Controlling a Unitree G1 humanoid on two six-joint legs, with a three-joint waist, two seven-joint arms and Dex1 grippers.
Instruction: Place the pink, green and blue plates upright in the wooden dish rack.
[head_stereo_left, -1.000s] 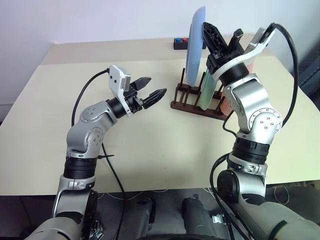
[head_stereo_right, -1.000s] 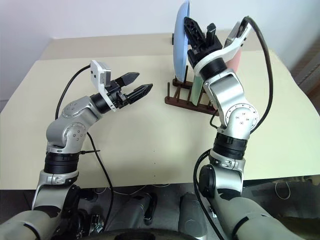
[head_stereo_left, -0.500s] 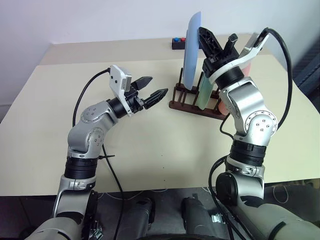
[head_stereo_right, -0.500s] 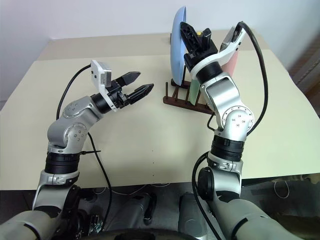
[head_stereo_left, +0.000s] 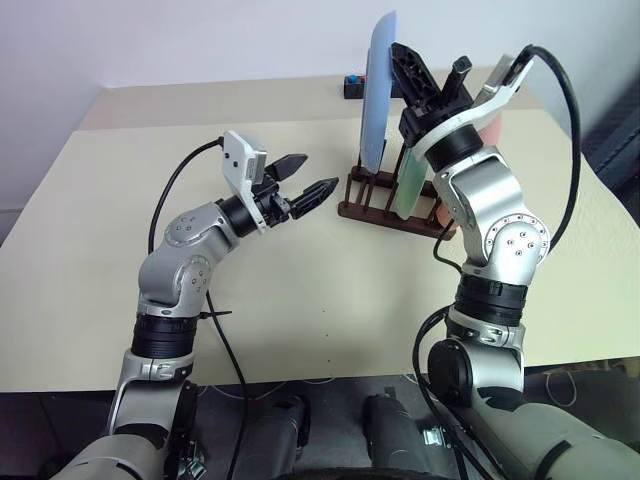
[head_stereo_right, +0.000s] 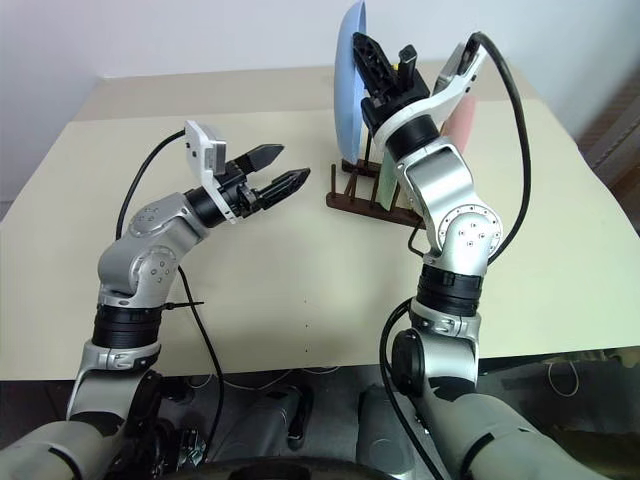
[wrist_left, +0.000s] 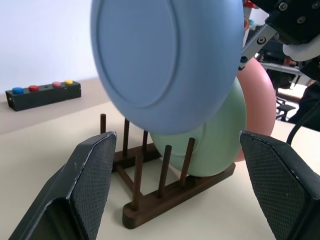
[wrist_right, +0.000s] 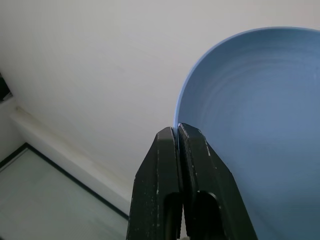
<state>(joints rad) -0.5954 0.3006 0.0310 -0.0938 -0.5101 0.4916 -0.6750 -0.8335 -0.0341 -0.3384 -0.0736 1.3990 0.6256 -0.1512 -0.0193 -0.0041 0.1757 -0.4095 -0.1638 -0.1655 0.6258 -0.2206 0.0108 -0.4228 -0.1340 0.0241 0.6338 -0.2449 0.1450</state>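
The right gripper (wrist_right: 177, 131) is pinching the rim of the blue plate (head_stereo_left: 377, 95) between its closed fingers, holding it upright and raised over the left end of the wooden dish rack (head_stereo_left: 385, 205), which is sitting on the far right part of the table (head_stereo_left: 90, 230). The green plate (wrist_left: 212, 142) and the pink plate (wrist_left: 260, 102) are already standing on edge between the pegs, green left of pink. The left gripper (head_stereo_left: 305, 187) is hanging with its jaws wide apart and empty, just left of the rack, while a black button box (wrist_left: 42, 93) is lying beyond it at the far edge.
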